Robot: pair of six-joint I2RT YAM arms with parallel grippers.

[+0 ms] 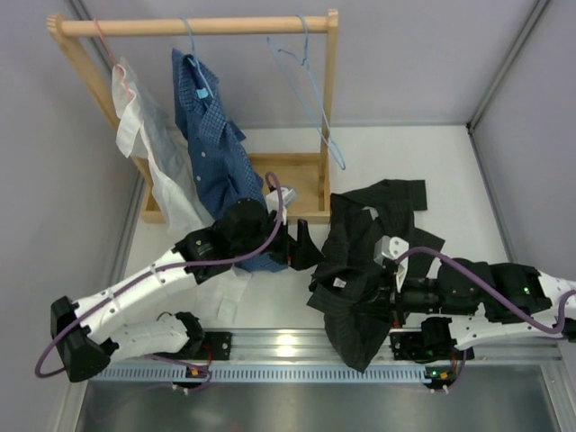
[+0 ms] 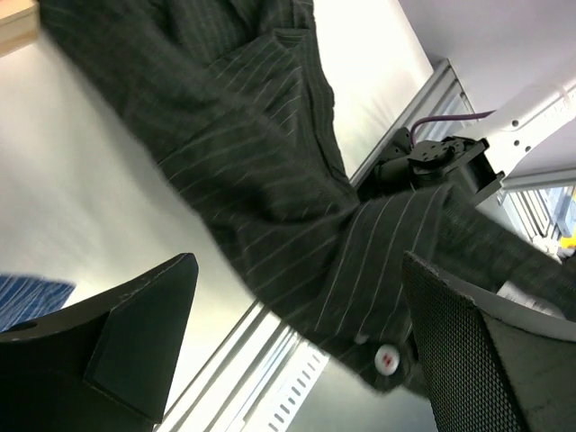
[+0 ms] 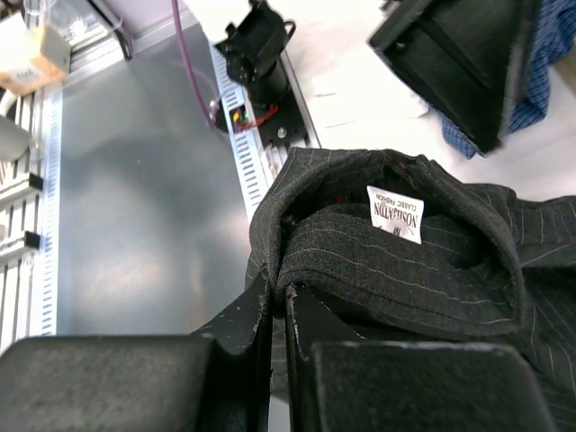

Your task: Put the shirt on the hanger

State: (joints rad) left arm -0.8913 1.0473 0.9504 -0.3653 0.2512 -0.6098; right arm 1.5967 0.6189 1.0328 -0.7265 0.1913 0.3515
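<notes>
The black pinstriped shirt [image 1: 373, 236] is held up at the collar by my right gripper, part of it hanging in the air over the front rail. My right gripper [image 1: 371, 290] is shut on the collar fold [image 3: 281, 292] just below the white neck label [image 3: 396, 214]. My left gripper [image 1: 301, 246] is open at the shirt's left edge. In the left wrist view the shirt [image 2: 270, 162] hangs in front of the spread fingers [image 2: 135, 333], with a white button [image 2: 385, 357] near the right finger. The light-blue wire hanger [image 1: 310, 85] hangs empty at the right end of the wooden rod.
The wooden rack [image 1: 193, 27] stands at the back left, with its base [image 1: 297, 184] on the table. It holds a white shirt [image 1: 148, 144] on a pink hanger and a blue checked shirt [image 1: 211, 144] on a blue hanger. A metal rail [image 1: 288, 346] runs along the front edge.
</notes>
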